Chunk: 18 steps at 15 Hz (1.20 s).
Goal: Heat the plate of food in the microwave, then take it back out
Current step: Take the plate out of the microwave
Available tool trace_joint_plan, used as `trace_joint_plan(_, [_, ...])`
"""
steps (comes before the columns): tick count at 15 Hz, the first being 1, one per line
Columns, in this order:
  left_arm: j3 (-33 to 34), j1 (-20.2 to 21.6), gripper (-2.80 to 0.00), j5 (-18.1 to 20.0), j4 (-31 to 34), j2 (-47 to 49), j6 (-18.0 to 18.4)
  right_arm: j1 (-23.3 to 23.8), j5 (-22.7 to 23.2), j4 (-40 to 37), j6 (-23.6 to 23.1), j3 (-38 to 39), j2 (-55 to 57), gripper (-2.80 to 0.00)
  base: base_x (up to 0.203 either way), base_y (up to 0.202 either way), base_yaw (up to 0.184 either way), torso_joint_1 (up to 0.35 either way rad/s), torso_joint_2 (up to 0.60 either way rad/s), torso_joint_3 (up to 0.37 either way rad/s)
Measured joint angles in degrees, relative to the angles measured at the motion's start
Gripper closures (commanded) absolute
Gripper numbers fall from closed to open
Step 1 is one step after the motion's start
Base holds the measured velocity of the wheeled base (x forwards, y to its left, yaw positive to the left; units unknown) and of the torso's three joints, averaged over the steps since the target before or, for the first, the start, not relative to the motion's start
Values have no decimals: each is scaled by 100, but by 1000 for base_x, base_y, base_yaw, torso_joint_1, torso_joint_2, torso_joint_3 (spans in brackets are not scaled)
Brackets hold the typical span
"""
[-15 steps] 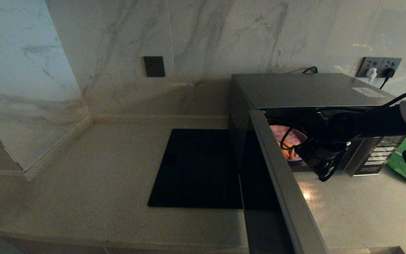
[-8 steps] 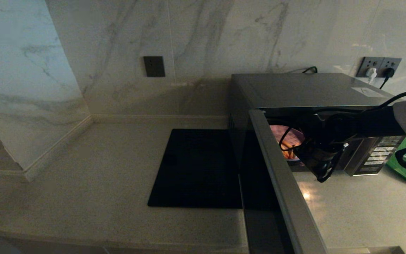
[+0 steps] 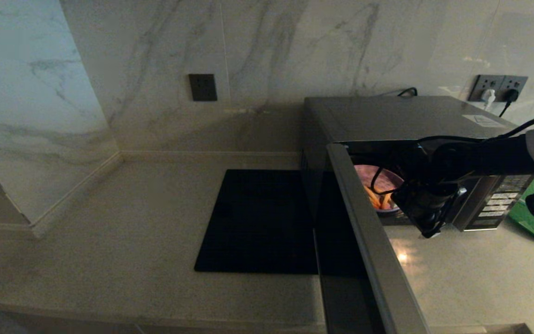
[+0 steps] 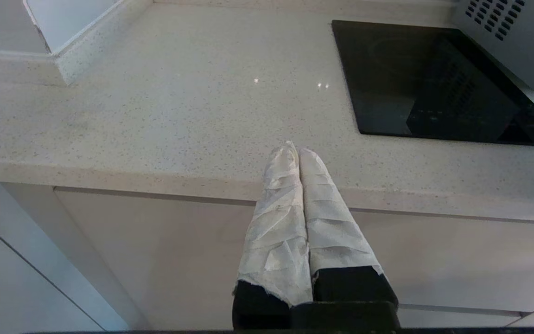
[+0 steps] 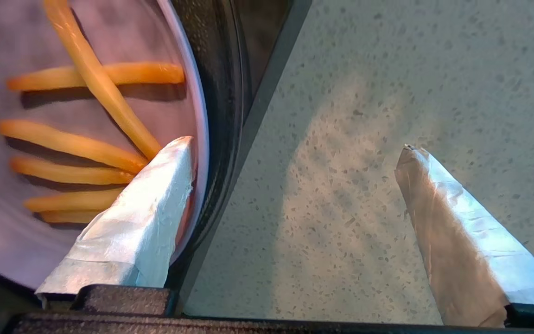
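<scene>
The right pincer hangs at the mouth of the microwave, its two wrapped fingers spread wide and holding nothing. One finger lies over the rim of the plate of food; the other is out over the speckled worktop in front of the oven. Whether that inner finger actually touches the plate, I cannot tell.

The plate sits inside the lit cavity, close to its front edge, with several orange-yellow sticks lying across its pale lilac surface. From the head view only a slice of the plate shows, past the edge of the microwave door, which stands swung open toward the room, and behind the dark bulk of the right arm.

The microwave's button panel is on its right side, and a green tray lies on the worktop just beyond it. A flat black slab rests on the worktop to the left of the oven.

The left pincer is parked low at the front edge of the worktop, well apart from the oven, its wrapped fingers pressed together with nothing between them.
</scene>
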<state>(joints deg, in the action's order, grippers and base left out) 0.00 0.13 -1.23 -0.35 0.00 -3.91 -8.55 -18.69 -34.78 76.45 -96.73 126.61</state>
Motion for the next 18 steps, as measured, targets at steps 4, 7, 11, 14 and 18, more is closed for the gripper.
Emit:
trace_joint_plan(4, [0,-2,0,-2,-2,0,0,32,-2,-9,34,4,-45,-280,0,0,0,0,0,0])
trace_joint_plan(7, [0,-2,0,-2,-2,0,-2,47,0,5,39,25,-53,-280,0,0,0,0,0,0])
trace_joint_plan(11, [0,-2,0,-2,0,0,0,94,-1,-207,62,26,-83,-280,0,0,0,0,0,0])
trace_joint_plan(14, [0,-2,0,0,2,0,1,95,8,-229,73,20,-103,-280,0,0,0,0,0,0])
trace_joint_plan(18, [0,-2,0,-4,0,0,1,95,9,-227,81,42,-114,-280,0,0,0,0,0,0])
